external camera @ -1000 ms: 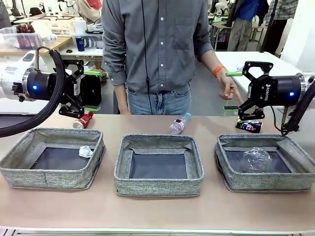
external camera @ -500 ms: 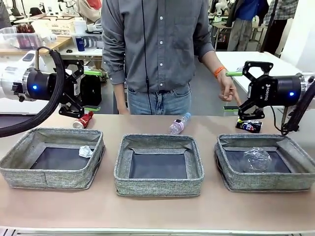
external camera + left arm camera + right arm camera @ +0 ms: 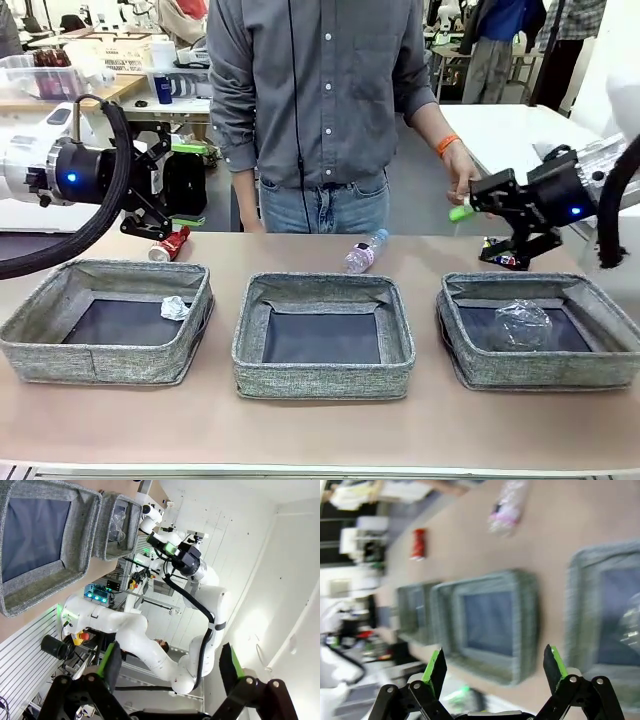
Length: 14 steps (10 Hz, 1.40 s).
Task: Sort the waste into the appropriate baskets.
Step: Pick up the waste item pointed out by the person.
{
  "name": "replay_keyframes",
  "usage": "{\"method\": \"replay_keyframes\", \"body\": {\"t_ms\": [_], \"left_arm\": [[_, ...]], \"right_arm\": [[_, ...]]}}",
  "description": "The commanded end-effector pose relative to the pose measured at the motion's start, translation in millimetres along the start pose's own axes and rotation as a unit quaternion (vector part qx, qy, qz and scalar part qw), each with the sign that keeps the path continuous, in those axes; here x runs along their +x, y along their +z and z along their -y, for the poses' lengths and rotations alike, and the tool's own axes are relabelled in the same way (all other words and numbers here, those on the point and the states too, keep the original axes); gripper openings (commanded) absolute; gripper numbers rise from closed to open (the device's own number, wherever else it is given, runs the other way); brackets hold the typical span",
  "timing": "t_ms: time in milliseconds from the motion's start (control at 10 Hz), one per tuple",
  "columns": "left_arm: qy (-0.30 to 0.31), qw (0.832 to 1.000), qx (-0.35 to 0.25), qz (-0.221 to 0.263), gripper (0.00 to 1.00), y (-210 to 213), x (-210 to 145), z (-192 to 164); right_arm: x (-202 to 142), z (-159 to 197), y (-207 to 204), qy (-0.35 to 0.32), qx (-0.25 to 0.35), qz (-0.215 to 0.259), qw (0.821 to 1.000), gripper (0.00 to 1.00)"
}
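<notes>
Front view: three grey baskets in row on counter point(image 3: 320, 430). Paper ball point(image 3: 174, 308) inside left basket point(image 3: 100, 362); clear cup point(image 3: 521, 325) inside right basket point(image 3: 540, 372). Bottle point(image 3: 364, 252) on counter behind middle basket point(image 3: 322, 378). Left hand point(image 3: 185, 185) released, above red can point(image 3: 170, 244). Right hand point(image 3: 478, 236) released, tilted, beside dark can point(image 3: 503, 257).

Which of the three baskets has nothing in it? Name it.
The middle basket: its dark base is bare. The left basket holds the crumpled white paper ball, and the right basket holds the clear plastic cup.
</notes>
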<state>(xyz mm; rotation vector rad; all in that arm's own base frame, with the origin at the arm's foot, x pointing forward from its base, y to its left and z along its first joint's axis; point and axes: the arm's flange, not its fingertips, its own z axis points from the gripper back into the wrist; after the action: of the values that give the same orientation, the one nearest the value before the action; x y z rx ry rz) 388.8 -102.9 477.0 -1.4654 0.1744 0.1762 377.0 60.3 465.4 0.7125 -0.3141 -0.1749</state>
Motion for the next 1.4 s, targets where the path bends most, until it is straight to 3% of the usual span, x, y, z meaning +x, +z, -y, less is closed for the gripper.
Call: {"method": "replay_keyframes", "body": {"t_ms": [0, 100, 200, 300, 400, 500, 600, 700, 800, 900, 1000, 1200, 1300], "left_arm": [[0.001, 1.000, 0.004, 0.001, 1.00, 0.2, -1.4, 1.4], [0.001, 1.000, 0.004, 0.001, 1.00, 0.2, -1.4, 1.4], [0.001, 1.000, 0.004, 0.001, 1.00, 0.2, -1.4, 1.4], [0.001, 1.000, 0.004, 0.001, 1.00, 0.2, -1.4, 1.4], [0.001, 1.000, 0.004, 0.001, 1.00, 0.2, -1.4, 1.4], [0.001, 1.000, 0.004, 0.001, 1.00, 0.2, -1.4, 1.4], [0.001, 1.000, 0.004, 0.001, 1.00, 0.2, -1.4, 1.4], [0.001, 1.000, 0.004, 0.001, 1.00, 0.2, -1.4, 1.4], [0.001, 1.000, 0.004, 0.001, 1.00, 0.2, -1.4, 1.4], [0.001, 1.000, 0.004, 0.001, 1.00, 0.2, -1.4, 1.4], [0.001, 1.000, 0.004, 0.001, 1.00, 0.2, -1.4, 1.4], [0.001, 1.000, 0.004, 0.001, 1.00, 0.2, -1.4, 1.4], [0.001, 1.000, 0.004, 0.001, 1.00, 0.2, -1.4, 1.4]], "right_arm": [[-1.5, 7.2, 11.1, 0.136, -0.218, 0.077, 0.963, 1.00], [-2.7, 9.2, 22.0, 0.155, -0.267, 0.094, 0.947, 1.00], [-5.6, 8.0, 32.7, 0.217, -0.281, 0.100, 0.930, 1.00], [-8.9, 2.9, 45.0, 0.341, -0.233, 0.095, 0.906, 1.00], [-11.1, -0.2, 56.3, 0.415, -0.196, 0.058, 0.886, 1.00], [-13.5, 3.0, 71.5, 0.487, -0.132, -0.068, 0.860, 1.00], [-10.9, 15.8, 83.9, 0.560, -0.104, -0.190, 0.800, 1.00], [4.1, 23.3, 88.4, 0.588, 0.002, -0.204, 0.783, 1.00], [21.2, 30.0, 84.9, 0.542, -0.005, -0.222, 0.810, 1.00], [32.0, 31.7, 78.6, 0.468, -0.084, -0.203, 0.856, 1.00], [-7.6, 26.2, 71.7, 0.504, -0.073, -0.123, 0.852, 1.00], [-7.6, 26.2, 71.7, 0.504, -0.073, -0.123, 0.852, 1.00], [7.0, 38.5, 73.3, 0.498, -0.057, -0.157, 0.851, 1.00]]}}
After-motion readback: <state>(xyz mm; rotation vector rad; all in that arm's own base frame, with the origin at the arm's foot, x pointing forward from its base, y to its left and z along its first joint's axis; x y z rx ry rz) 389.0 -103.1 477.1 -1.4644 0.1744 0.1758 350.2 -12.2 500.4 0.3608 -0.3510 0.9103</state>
